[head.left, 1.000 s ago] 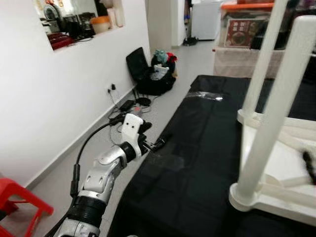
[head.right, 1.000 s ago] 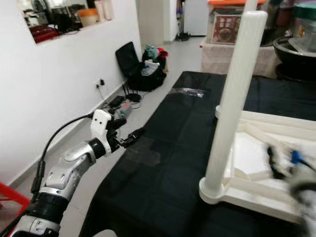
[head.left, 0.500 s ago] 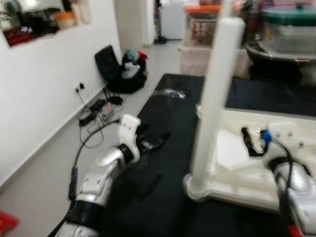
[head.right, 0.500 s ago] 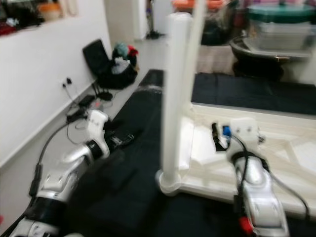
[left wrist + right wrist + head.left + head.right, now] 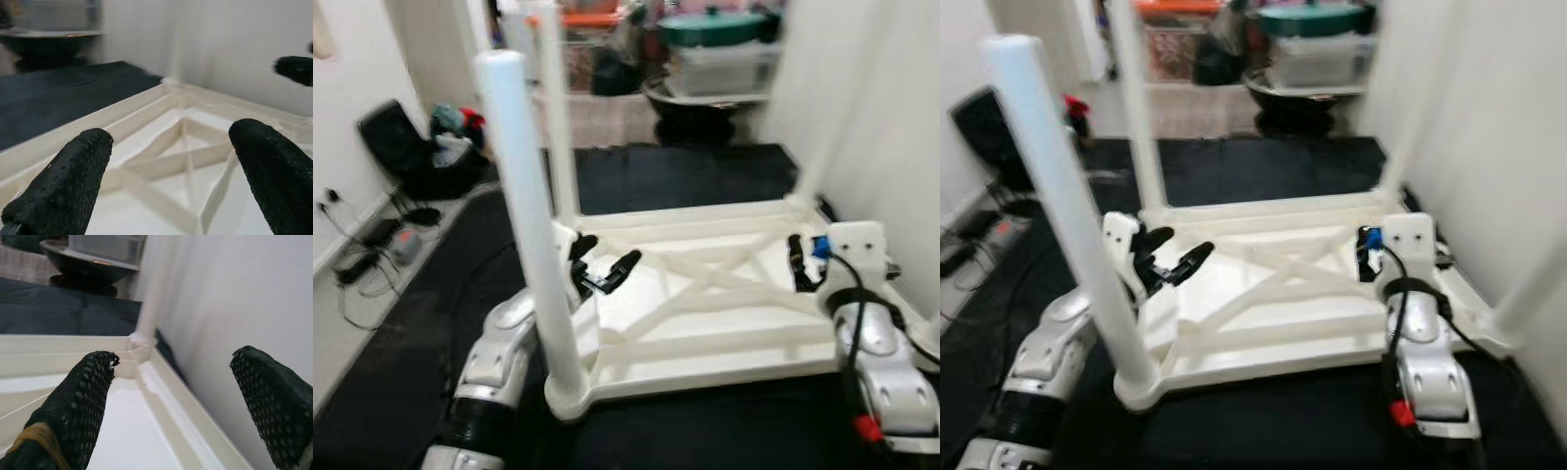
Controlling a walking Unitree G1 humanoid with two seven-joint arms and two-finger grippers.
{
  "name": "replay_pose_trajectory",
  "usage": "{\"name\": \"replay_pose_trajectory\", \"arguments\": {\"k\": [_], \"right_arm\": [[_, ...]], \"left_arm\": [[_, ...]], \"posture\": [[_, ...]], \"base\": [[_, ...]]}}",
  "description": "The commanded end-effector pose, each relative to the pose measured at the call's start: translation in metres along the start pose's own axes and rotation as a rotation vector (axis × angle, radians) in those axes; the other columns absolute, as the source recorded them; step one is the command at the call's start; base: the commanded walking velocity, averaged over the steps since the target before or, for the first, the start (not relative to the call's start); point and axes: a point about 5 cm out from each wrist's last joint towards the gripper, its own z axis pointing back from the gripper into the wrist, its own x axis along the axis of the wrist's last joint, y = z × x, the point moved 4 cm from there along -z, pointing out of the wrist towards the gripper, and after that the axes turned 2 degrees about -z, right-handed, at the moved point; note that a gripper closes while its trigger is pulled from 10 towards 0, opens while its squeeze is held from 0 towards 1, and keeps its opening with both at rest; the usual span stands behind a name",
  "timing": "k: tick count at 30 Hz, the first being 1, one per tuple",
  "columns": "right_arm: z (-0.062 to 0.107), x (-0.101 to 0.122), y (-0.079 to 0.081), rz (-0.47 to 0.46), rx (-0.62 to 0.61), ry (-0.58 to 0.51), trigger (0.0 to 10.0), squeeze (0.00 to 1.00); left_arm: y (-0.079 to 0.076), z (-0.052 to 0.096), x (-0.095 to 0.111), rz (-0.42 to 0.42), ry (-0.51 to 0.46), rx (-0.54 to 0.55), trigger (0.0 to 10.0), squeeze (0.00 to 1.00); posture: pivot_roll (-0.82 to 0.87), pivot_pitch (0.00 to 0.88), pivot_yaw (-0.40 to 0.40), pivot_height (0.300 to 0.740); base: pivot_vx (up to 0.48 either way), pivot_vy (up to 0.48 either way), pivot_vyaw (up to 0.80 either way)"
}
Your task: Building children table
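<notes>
The white children's table (image 5: 705, 338) lies upside down on a black mat (image 5: 666, 176), its cross-braced underside facing up. Its round white legs stand upright; the near-left leg (image 5: 530, 225) rises in front of my left arm. Just past that leg, my left gripper (image 5: 607, 272) is open over the table's left rim. In the left wrist view its fingertips (image 5: 68, 181) frame the cross braces (image 5: 183, 156). My right gripper (image 5: 1367, 257) is open over the right side of the underside, and in the right wrist view its fingers (image 5: 73, 406) frame the far-right corner leg (image 5: 152, 293).
A white wall (image 5: 901, 147) runs close along the table's right side. A black basin (image 5: 700, 98) and stacked containers stand behind the mat. On the left floor are a black bag (image 5: 406, 147) and cables (image 5: 367, 255).
The head view has swung right, from the left floor and wall onto the table. My left gripper went from over the black mat to the table's left rim. The right gripper moved across the underside to its right side.
</notes>
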Motion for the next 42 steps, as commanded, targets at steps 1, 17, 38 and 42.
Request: {"name": "replay_pose_trajectory", "arguments": {"k": [1,17,38,42], "right_arm": [[0.003,0.005,0.022,-0.012,0.096,-0.027,10.0,0.0],[0.003,-0.01,-0.011,-0.021,-0.066,0.027,10.0,0.0],[0.035,0.05,-0.047,-0.138,-0.25,-0.307,10.0,0.0],[0.065,0.03,0.011,-0.095,0.221,-0.224,10.0,0.0]], "left_arm": [[0.009,0.006,-0.005,-0.012,0.024,0.046,10.0,0.0],[0.018,0.012,-0.008,-0.032,0.041,0.083,10.0,0.0],[0.016,0.011,-0.011,-0.037,0.055,0.077,10.0,0.0],[0.016,0.011,-0.011,-0.035,0.053,0.076,10.0,0.0]], "posture": [[-0.01,0.0,-0.035,0.74],[0.0,0.0,-0.036,0.74],[-0.02,0.0,-0.028,0.74],[-0.04,0.0,-0.03,0.74]], "base": [[0.0,0.0,0.0],[0.0,0.0,0.0],[0.0,0.0,0.0],[0.0,0.0,0.0]]}}
